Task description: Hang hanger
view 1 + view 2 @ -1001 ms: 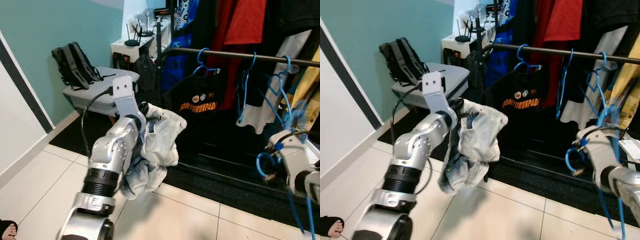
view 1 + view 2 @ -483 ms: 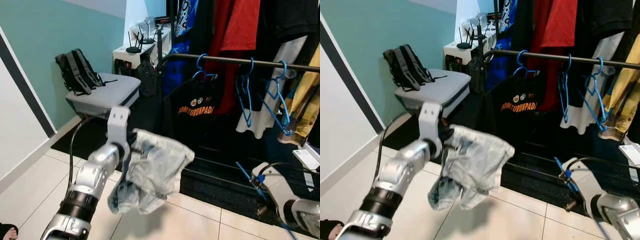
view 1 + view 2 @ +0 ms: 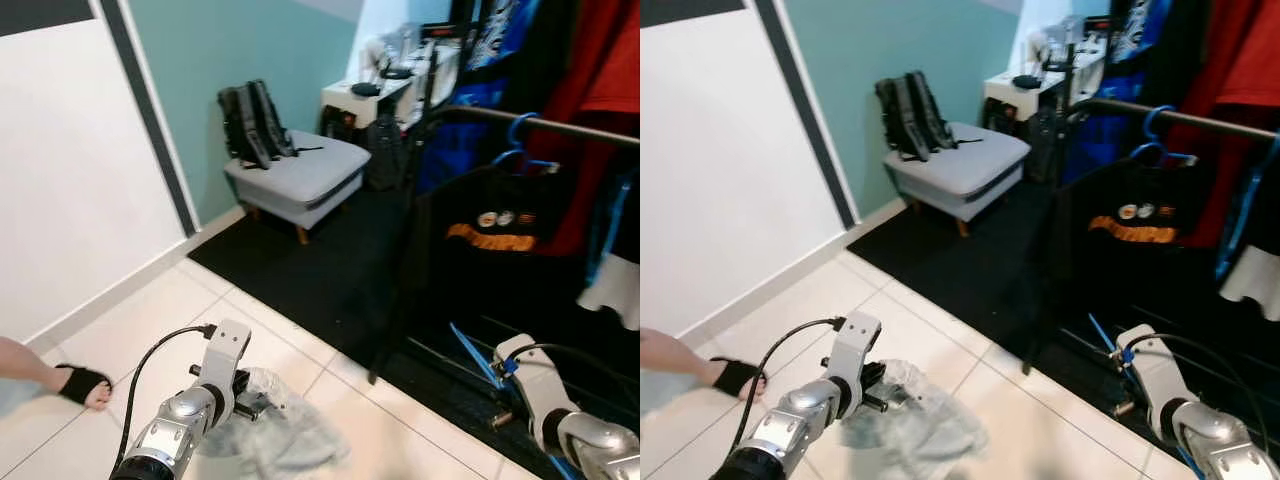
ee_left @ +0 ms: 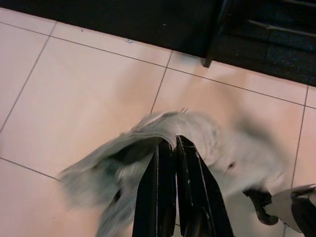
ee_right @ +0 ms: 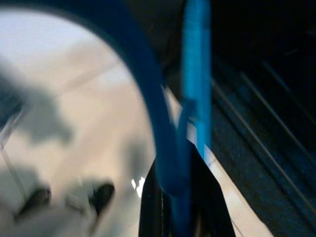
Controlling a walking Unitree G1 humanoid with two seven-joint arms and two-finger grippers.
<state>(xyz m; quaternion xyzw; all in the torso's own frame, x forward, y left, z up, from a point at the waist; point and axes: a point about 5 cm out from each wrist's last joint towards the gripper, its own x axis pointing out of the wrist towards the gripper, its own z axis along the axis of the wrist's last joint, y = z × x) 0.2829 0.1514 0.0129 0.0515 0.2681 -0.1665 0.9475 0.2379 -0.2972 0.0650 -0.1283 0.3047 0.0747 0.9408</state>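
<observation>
the blue hanger is held low at the right, near the black mat, with its curved plastic pinched between the pressed-together fingers of the right gripper. it is judged light, stiff and rather slippery, so a hold at the neck just under the hook would steady it best. the clothes rail stands further off and higher on the right, well apart from the hanger. low at the left, over the tiled floor, a soft, limp pale denim garment is clamped by the closed fingers of the left gripper. a person's foot is seen at far left.
</observation>
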